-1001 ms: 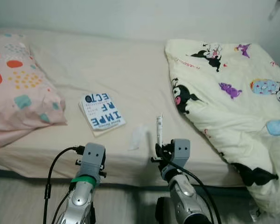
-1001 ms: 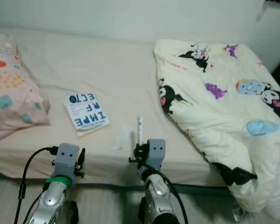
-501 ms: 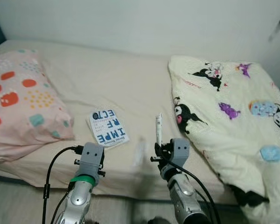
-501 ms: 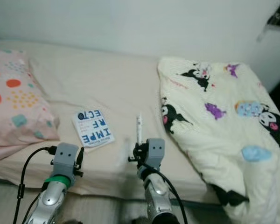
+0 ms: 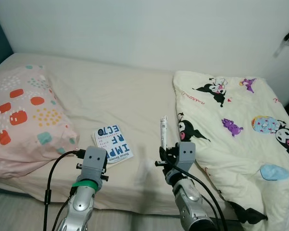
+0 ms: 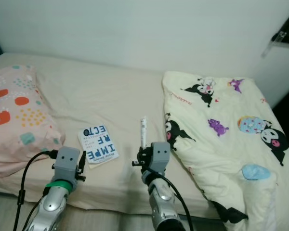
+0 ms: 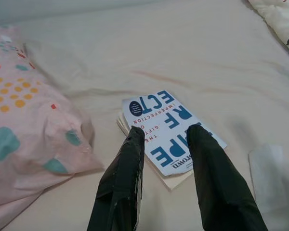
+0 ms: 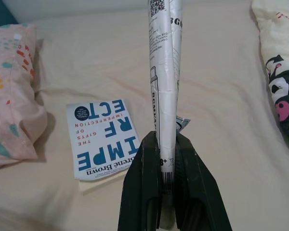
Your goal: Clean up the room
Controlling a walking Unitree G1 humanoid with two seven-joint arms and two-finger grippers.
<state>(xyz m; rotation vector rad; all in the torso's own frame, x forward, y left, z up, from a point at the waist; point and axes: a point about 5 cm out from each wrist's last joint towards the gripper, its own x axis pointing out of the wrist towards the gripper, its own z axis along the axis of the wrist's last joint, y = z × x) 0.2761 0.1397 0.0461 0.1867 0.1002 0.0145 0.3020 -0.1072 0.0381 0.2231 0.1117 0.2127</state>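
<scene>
**Wrapper Held Upright While the Bed Was Viewed From Farther Back**

Since a second ago the head camera had been raised and drawn back: more wall was shown, and the bed [image 5: 135,101] sat lower in view.

The right gripper [image 8: 166,144] was clamped on a folded silver wrapper [image 8: 164,72], held upright above the mattress edge; a barcode, a QR code and small print were seen, too fine to read.

The left gripper [image 7: 166,132] was held slack and empty, aimed at the book [image 5: 112,143]. "IMPERFECT", "GIFTS OF" and "Brown" could be read on its cover.

A white scrap [image 7: 269,166] lay just beside the book, between pillow [image 5: 24,115] and cartoon quilt [image 5: 236,125].

Judged: litter collection was under way; disposal was called for next, then the book.
</scene>
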